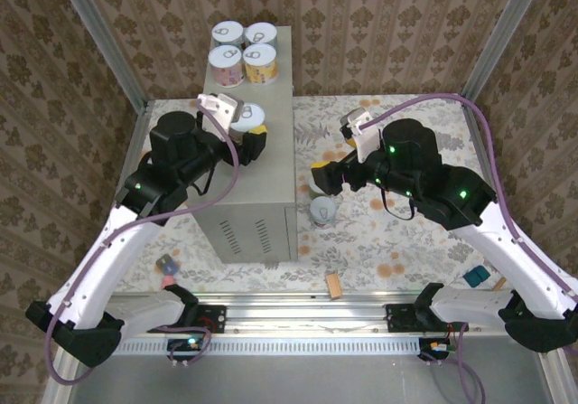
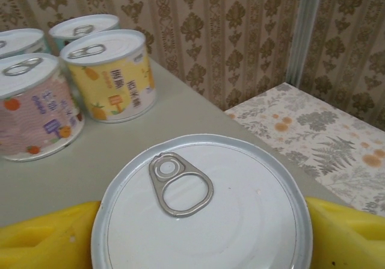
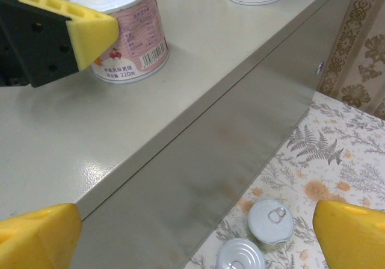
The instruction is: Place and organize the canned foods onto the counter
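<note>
Canned foods: four cans (image 1: 242,51) stood in a 2x2 block at the far end of the grey worktop (image 1: 266,183). A fifth, the pink-label can (image 1: 250,113), sat upright on the worktop nearer the middle, btwn the yellow pads of the L end effector (image 1: 244,126). Pads flanked its wall on both sides, at or v. close to contact; couldn't tell if they actually clamped it. R end effector (image 3: 195,236) hung wide open w/ nothing in it, beside the worktop's side wall and above two more cans (image 3: 271,222) on the floral surface below. Step in hand, prob.: lining the pink-label can up w/ the block. Next, I'd judge: set it tidy beside the others w/o bumping them, then R drops straight down over one of the low cans, jaws astride it.
</note>
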`<state>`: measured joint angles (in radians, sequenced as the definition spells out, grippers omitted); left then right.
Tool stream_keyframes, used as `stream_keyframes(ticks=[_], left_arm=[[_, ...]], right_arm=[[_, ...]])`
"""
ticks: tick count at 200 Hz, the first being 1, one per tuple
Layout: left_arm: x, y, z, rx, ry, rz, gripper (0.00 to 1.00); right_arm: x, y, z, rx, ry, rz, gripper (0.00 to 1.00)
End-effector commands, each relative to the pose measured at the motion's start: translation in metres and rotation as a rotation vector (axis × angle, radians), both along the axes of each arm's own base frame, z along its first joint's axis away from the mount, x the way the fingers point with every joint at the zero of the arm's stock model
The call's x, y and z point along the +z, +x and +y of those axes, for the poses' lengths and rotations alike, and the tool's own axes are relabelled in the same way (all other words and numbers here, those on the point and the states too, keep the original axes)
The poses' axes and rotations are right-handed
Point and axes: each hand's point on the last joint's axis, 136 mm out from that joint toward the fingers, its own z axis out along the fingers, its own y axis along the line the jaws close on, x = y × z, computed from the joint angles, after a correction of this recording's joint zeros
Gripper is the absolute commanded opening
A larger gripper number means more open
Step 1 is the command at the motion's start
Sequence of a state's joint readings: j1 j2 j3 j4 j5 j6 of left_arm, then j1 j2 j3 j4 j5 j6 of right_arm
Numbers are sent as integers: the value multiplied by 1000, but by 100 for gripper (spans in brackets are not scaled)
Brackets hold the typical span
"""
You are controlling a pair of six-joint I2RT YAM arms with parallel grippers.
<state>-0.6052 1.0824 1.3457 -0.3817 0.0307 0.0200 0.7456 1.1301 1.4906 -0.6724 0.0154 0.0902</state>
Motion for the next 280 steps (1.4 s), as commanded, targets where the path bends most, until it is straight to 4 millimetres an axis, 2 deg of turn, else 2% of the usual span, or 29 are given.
stream_keyframes(ticks=[1,47,89,93,113,143,176,229,238,280], left_arm=[[10,6,15,46,-7,-40,81],[14,31,27,82,-10,-52,81],[9,51,19,72,3,-42,82],[8,57,27,97,5,-40,82],[7,62,26,96,7,-35,85],[12,60,26,88,-8,-38,91],[20,47,26,54,-25,-48,100],[11,27,38,44,-20,-33,100],[8,25,40,49,-18,-30,100],[-2,20,47,55,-11,-20,98]], right_arm=[[8,4,2,-9,51,-21,100],[1,13,12,-4,52,-10,100],[-4,18,12,-13,48,-3,100],[-4,18,11,-15,47,-2,100],[-7,20,9,-22,48,3,100],[-9,24,8,-29,51,7,100],[-10,26,9,-27,60,13,100],[-18,27,10,-30,60,38,100],[-10,29,12,-27,84,15,100],[0,22,23,46,116,6,100]])
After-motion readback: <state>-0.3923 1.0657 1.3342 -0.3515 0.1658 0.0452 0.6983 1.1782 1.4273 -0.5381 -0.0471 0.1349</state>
